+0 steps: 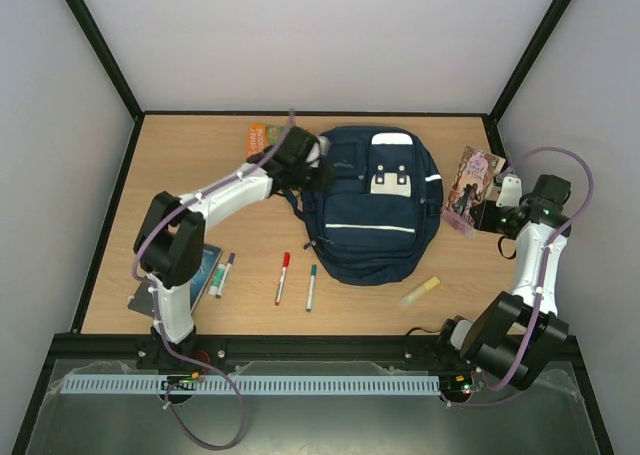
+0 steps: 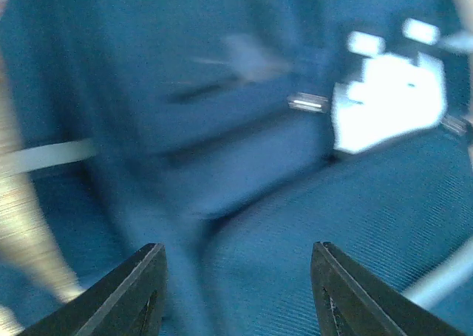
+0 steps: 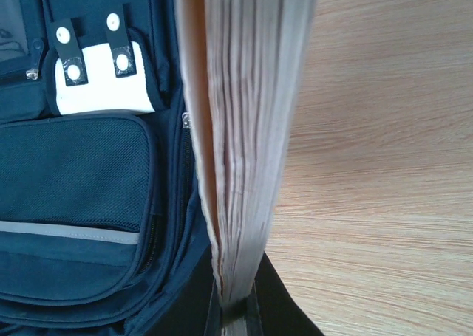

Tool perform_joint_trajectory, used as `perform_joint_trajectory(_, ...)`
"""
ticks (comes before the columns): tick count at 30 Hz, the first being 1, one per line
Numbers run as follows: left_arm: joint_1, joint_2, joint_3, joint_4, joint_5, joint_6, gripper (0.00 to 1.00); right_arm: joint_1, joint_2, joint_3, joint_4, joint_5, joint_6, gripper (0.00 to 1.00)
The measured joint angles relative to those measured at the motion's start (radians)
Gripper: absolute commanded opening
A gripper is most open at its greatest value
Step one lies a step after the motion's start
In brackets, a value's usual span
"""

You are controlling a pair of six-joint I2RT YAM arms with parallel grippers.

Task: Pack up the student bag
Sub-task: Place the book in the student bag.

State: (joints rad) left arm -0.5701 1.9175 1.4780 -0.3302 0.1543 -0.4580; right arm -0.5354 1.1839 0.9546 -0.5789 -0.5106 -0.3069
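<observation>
Right claw (image 3: 236,315) is pinching the illustrated paperback book (image 3: 251,129) on edge beside the large navy-blue fabric backpack (image 1: 375,215) lying on the wooden counter (image 1: 480,285); left claw (image 2: 236,292) is hovering spread over its far-left corner, so I'd be getting the opening held wide first.

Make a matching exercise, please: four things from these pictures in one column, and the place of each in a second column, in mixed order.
Things
1. bag
2. red pen
3. highlighter
4. illustrated book

Places
A. clamped in the right gripper
B. just left of the green pen
C. flat in the middle of the table
D. alone, near the bag's front right corner

Pairs: 1-C, 2-B, 3-D, 4-A
</observation>
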Motion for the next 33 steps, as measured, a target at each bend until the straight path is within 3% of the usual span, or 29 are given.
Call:
perform_joint_trajectory(5, -0.248, -0.014, 0.087, -0.037, 0.070, 0.259, 0.54, 0.000, 0.028, 0.000, 0.000, -0.021, 0.005, 0.01)
perform_joint_trajectory(10, -0.420, 0.029, 0.187, -0.130, 0.129, 0.408, 0.53, 0.000, 0.032, 0.000, 0.000, -0.031, 0.009, 0.01)
perform_joint_trajectory(15, -0.484, 0.117, 0.274, -0.219, 0.099, 0.499, 0.55, 0.000, 0.032, 0.000, -0.001, -0.031, 0.008, 0.01)
perform_joint_trajectory(25, -0.549, 0.209, 0.272, -0.301, -0.063, 0.563, 0.54, 0.000, 0.032, 0.000, -0.001, -0.032, 0.008, 0.01)
perform_joint_trajectory(33, -0.554, 0.230, 0.271, -0.307, -0.144, 0.580, 0.45, 0.000, 0.032, -0.008, -0.001, -0.035, 0.008, 0.01)
